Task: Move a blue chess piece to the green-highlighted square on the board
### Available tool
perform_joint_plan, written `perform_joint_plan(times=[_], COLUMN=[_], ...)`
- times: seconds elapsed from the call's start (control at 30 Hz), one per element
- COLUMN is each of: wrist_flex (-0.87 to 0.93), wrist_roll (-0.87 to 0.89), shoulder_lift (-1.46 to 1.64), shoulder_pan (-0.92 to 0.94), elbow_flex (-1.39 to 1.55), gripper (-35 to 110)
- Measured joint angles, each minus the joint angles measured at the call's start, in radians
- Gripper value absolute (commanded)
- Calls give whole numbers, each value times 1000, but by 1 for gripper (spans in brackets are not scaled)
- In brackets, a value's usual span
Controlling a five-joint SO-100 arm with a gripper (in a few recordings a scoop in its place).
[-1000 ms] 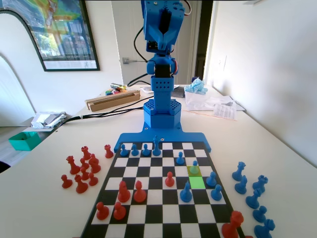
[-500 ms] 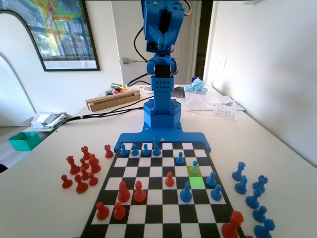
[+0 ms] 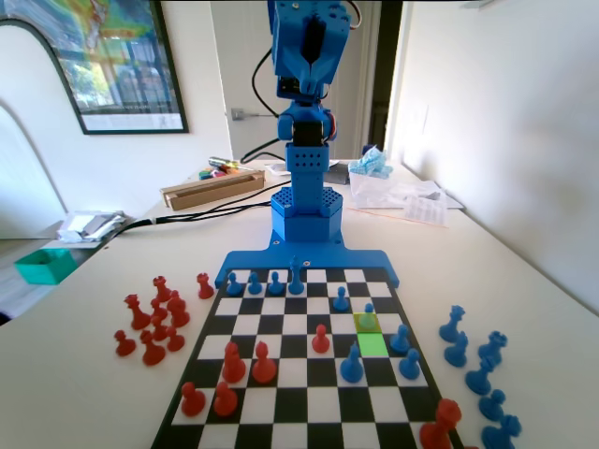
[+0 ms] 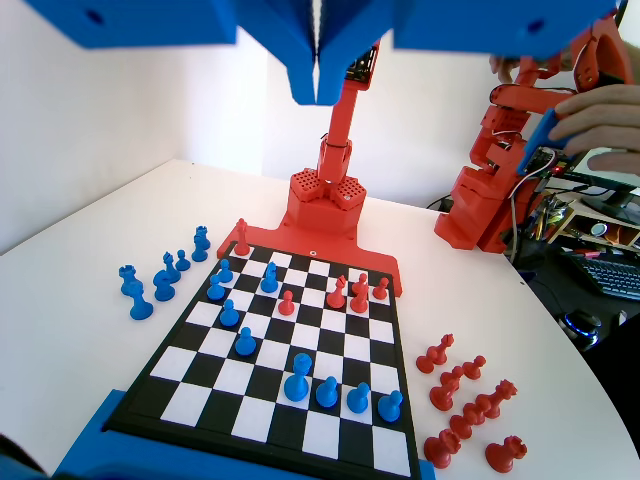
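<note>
Nearest in the fixed view, at the bottom of the frame: the board (image 3: pixel 309 404), black and white, with a large red piece (image 3: pixel 440 423) at its lower right corner. Off the board at lower right, on the pale table (image 3: pixel 84 374), a loose line of spare blue pieces (image 3: pixel 477 372). A little farther up, left of centre, four red pawns (image 3: pixel 234 363) on the squares. Right of centre, the green square (image 3: pixel 372 343), its lime surface fully showing, with one blue neighbour (image 3: pixel 352 363) just to its lower left and two more (image 3: pixel 404 351) close on its right. Directly beyond it, on a duller yellowish square (image 3: pixel 367 323), stands the blue pawn (image 3: pixel 368 313), upright and free of any grip. Left of that, a single red pawn (image 3: pixel 320 338) near mid-board; farther left, off the board, a cluster of red pieces (image 3: pixel 154 318). At the far row, four more blue pieces (image 3: pixel 267 281), one of them taller. Beyond the board's blue edge, the blue arm (image 3: pixel 304 201), rising to the top of the frame. In the wrist view, at top centre, the gripper (image 4: pixel 318 95): jaws pressed together with only a thin seam between, holding nothing, well above the board.
</note>
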Motion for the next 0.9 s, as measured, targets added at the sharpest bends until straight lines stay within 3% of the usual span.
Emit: perform_joint_plan(times=[0.37,0.67,0.9], wrist_flex=[-18,-31,-103], wrist_roll=[77,341,502], shoulder_lift=[-54,-362,-624], shoulder_pan=[-15,-83,-67], elbow_flex=[-35,-284,-298], gripper=[1,1,1])
